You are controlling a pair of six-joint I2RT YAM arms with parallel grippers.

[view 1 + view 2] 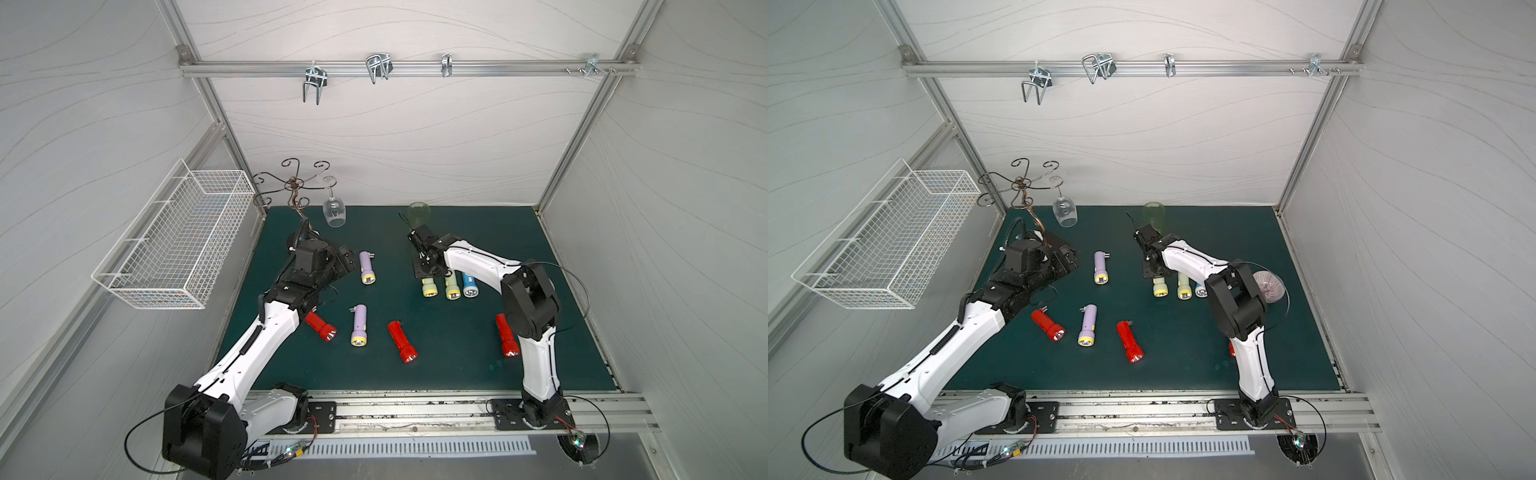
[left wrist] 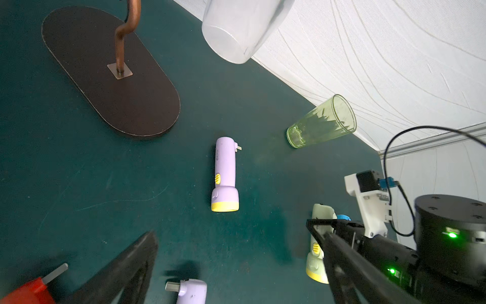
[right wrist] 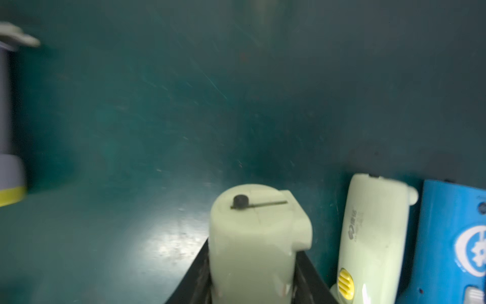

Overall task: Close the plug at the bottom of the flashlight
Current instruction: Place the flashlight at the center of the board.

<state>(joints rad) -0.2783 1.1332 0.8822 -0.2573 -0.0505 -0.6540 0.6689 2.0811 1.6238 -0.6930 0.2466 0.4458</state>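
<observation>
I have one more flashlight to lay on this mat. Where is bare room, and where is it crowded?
Bare: the far corner of the mat between the green cup and the side wall, and the front strip along the rail. Crowded: around the pale green flashlight in the right hand, with two more beside it.

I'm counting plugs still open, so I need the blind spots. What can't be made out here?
Red flashlight: in a top view, nearly all hidden behind the right arm.
Blue flashlight: right wrist view, cut off by the picture's edge.
Purple flashlight: right wrist view, blurred, cut off at the edge.
</observation>
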